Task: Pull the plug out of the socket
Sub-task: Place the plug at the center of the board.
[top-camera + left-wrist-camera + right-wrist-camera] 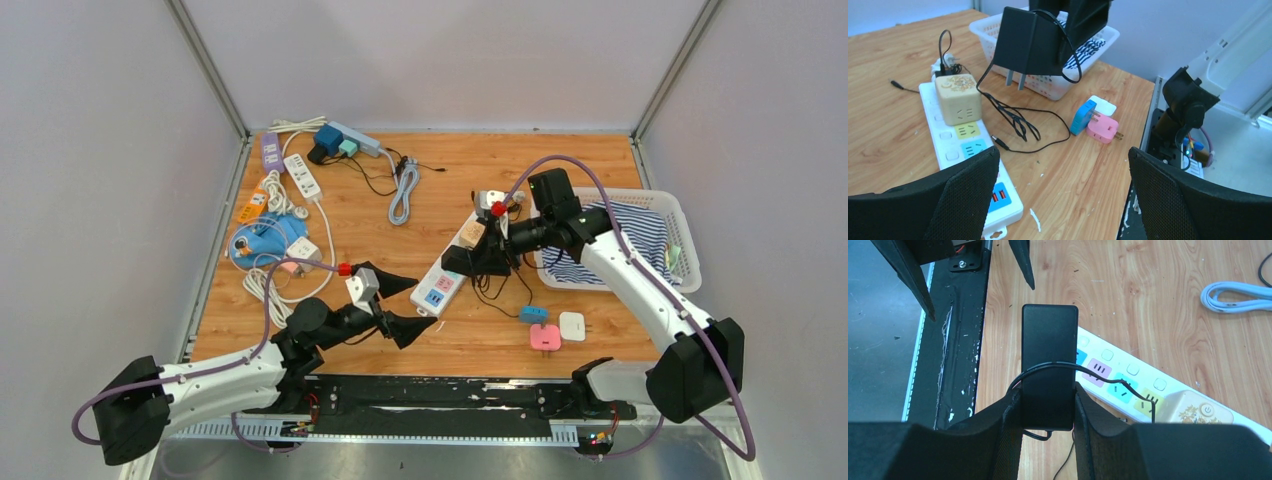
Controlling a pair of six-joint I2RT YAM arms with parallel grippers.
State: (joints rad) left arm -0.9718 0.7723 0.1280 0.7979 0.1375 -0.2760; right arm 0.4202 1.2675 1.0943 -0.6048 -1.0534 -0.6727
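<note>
Right gripper [1048,407] is clamped on a black plug [1049,340], one finger on each long side. The plug hangs in the air above the middle of the white power strip [448,272]. It is out of the strip, and its two metal prongs [1014,80] show bare in the left wrist view. A thin black cord [1015,120] loops round the plug and trails down onto the table right of the strip.

Left gripper [424,303] is spread as wide as it goes and holds nothing. It sits at the near end of the strip, one finger [965,192] over the strip's end corner; can't tell if it touches.

A beige cube adapter [958,98] is plugged in toward the far end of the strip. Blue [533,314], pink [545,337] and white [572,326] loose plugs lie bunched on the table, right of the strip's near end. A white basket [688,232] with striped cloth [622,232] stands further right of the strip. Other strips and cables [300,180] lie well apart, left of the strip.
</note>
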